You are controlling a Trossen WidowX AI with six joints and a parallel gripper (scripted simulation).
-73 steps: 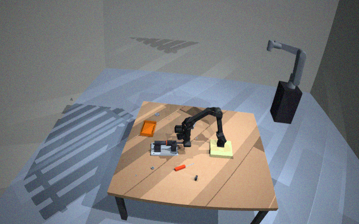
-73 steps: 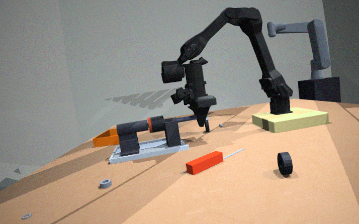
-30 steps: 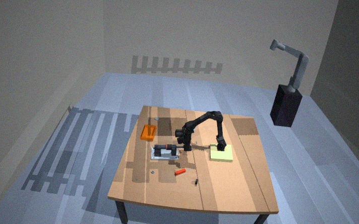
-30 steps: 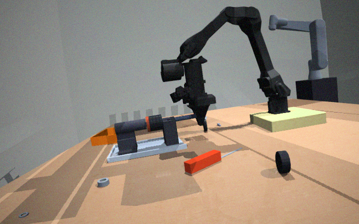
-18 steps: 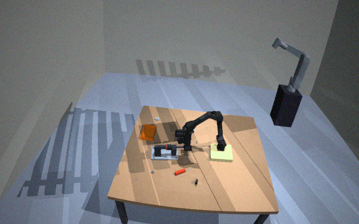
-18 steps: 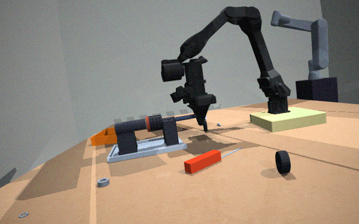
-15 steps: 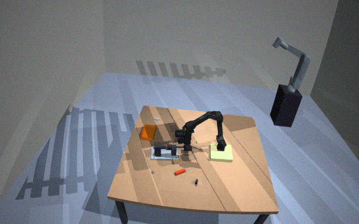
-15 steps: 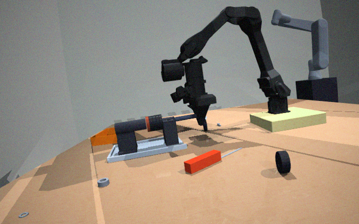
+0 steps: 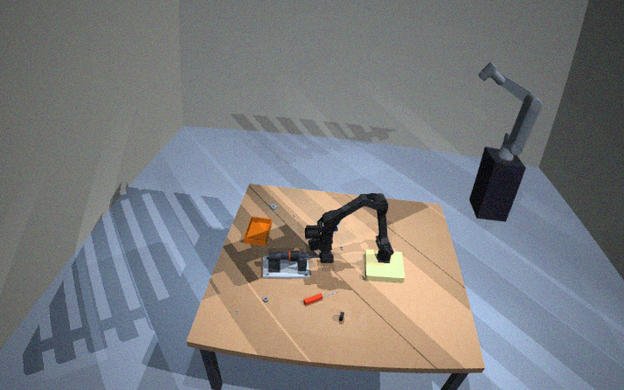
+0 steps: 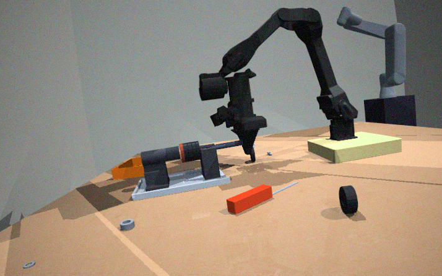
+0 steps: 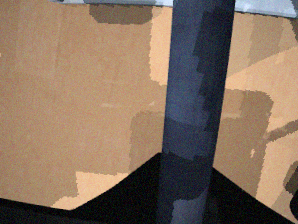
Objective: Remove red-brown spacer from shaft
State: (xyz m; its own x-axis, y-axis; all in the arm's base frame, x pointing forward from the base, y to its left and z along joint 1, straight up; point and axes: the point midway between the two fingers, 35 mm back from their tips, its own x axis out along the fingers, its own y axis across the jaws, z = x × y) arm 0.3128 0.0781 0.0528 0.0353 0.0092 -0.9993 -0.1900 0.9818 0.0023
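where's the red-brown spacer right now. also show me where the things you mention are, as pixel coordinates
In the exterior view, the red-brown spacer (image 9: 289, 256) (image 10: 182, 153) sits left of the black spacers (image 10: 191, 151), next to the big housing block (image 9: 274, 262) (image 10: 156, 174).

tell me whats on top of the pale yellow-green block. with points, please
The arm's black base (image 9: 384, 257) (image 10: 342, 129) stands on the pale yellow-green block (image 9: 384, 275) (image 10: 370, 151). Around it, bare top surface shows. The patch directly beneath the base is covered, so it can't be seen.

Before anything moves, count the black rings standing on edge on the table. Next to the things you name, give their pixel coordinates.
2: one (image 9: 342, 316) (image 10: 348, 200) beyond the screwdriver's (image 9: 313, 299) (image 10: 249, 199) tip, one (image 10: 252, 155) by the hand (image 10: 249, 153). More may be hidden.
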